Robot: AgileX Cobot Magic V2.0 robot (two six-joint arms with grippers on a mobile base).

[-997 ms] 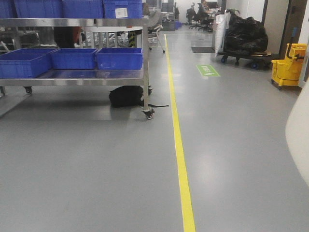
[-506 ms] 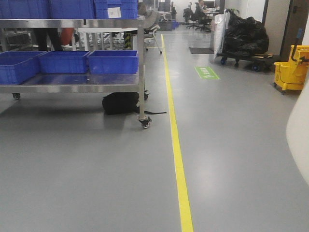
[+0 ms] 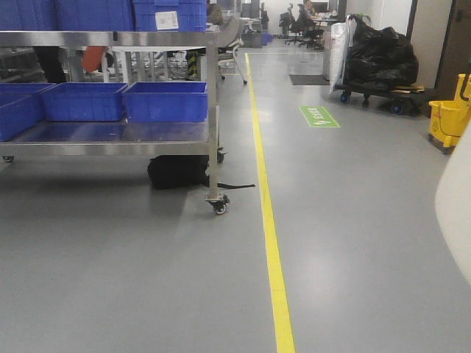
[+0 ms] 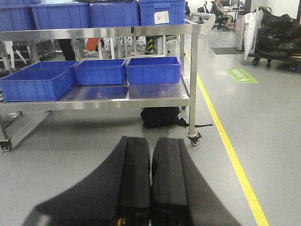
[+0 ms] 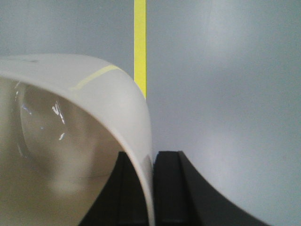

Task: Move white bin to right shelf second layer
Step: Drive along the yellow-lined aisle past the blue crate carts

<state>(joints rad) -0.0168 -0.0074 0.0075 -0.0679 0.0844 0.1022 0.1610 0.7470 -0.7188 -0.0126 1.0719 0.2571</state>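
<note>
The white bin [image 5: 70,141] is a glossy cream tub held above the grey floor, its rim pinched between the black fingers of my right gripper [image 5: 151,162], one finger inside the wall and one outside. In the front view a slice of the white bin [image 3: 456,220] shows at the right edge. My left gripper [image 4: 151,150] is shut with nothing between its black pads, pointing at the floor before a steel cart. The right shelf second layer is out of view.
A wheeled steel cart [image 3: 110,143] with several blue crates [image 3: 165,101] stands at left, a black bag [image 3: 176,173] under it. A yellow floor line [image 3: 272,250] runs forward. A dolly of black sacks [image 3: 379,62] and a yellow mop bucket [image 3: 450,121] stand at far right.
The view has shifted right and forward: the steel cart slid left in the front view and looks nearer, and the mop bucket moved toward the right edge. Both grippers kept their state.
</note>
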